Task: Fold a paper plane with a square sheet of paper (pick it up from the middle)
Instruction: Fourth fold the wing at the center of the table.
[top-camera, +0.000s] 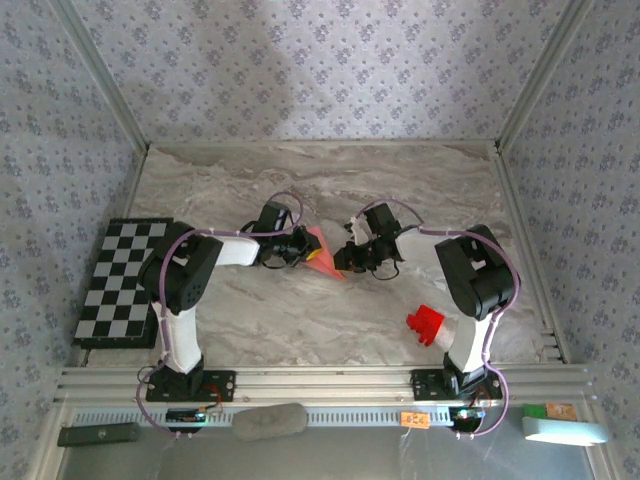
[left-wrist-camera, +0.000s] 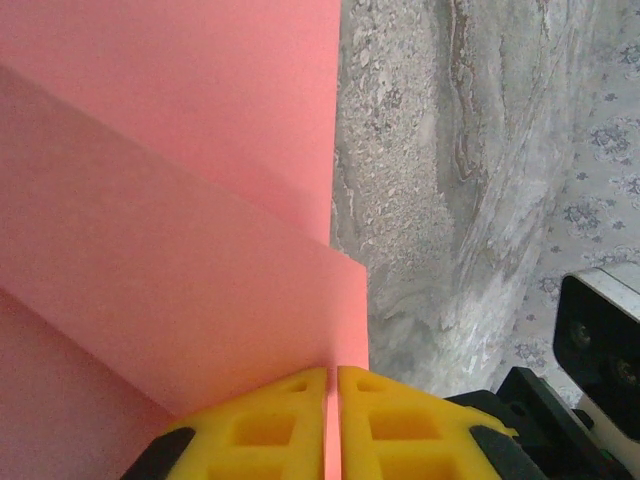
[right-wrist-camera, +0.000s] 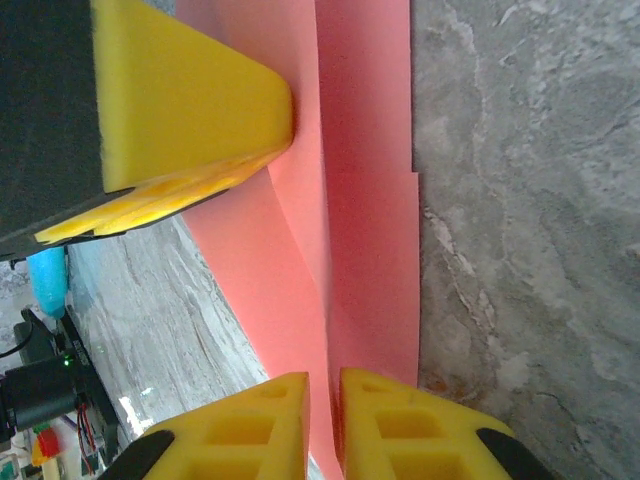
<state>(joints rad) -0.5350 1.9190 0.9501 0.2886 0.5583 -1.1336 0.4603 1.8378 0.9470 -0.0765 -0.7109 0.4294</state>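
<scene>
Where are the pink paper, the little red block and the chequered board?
pink paper (top-camera: 324, 256), top view, its flat middle.
red block (top-camera: 424, 324), top view, its top face.
chequered board (top-camera: 118, 285), top view, its centre squares.

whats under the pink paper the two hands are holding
Marble table shows beside the paper, pinched by the left hand and right hand. The tabletop directly beneath it is covered.

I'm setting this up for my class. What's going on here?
Two robot arms are partway through folding a pink sheet of paper at the middle of the marble table. The left jaws and the right jaws are both shut on it, from opposite sides. It already shows folded layers. A red block lies apart, near the right arm.
</scene>
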